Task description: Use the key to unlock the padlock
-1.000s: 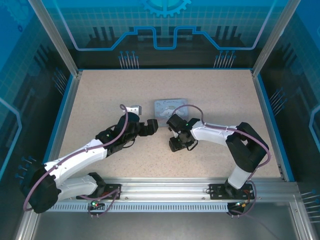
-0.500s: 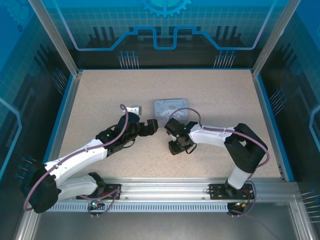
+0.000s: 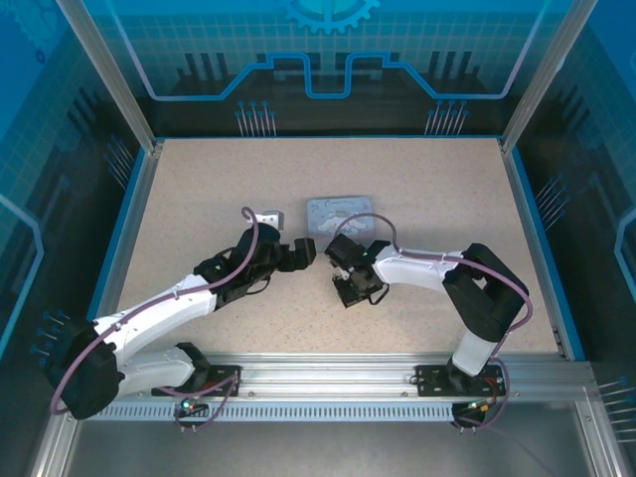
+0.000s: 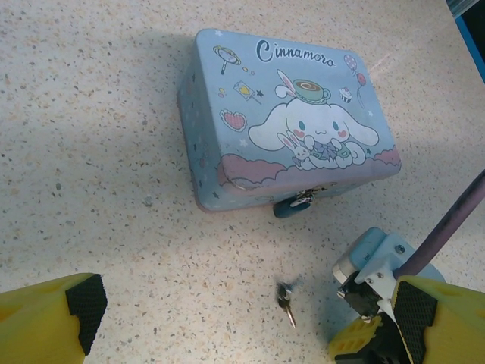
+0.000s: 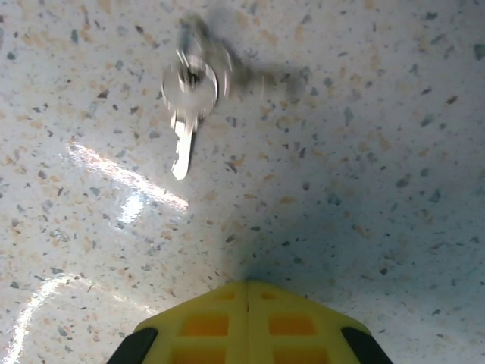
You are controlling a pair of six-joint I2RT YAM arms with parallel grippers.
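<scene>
Over the last second the right arm (image 3: 417,266) has barely moved its wrist, close to the left arm's head and the tin, and the right fingers (image 5: 204,326) have gone from partly apart to pressed flat together. The wrist view shows one closed seam between the yellow pads, with nothing caught in it. Just ahead of those tips the key (image 5: 186,114) lies loose on the speckled worktop (image 5: 379,152), clear of the fingers. Its blade points back toward them, and its ring end is blurred. So the close looks to have caught nothing, or perhaps nudged the key. The left fingers (image 4: 45,326) stand wide apart and empty, high over the worktop and facing the tin's front. From that wrist the key (image 4: 286,299) shows as a small dark sliver on the worktop, near the front of the pale blue cartoon tin (image 4: 288,121). The padlock (image 4: 294,203) hangs at the tin's clasp, against the front wall. I cannot tell for certain whether its shackle is shut, though it sits as if locked. From above, the two heads meet just in front of the tin (image 3: 338,210). By my reading the task has barely begun. The key must still be picked up, fitted into the padlock and turned, and the padlock likely needs steadying by the left fingers.
</scene>
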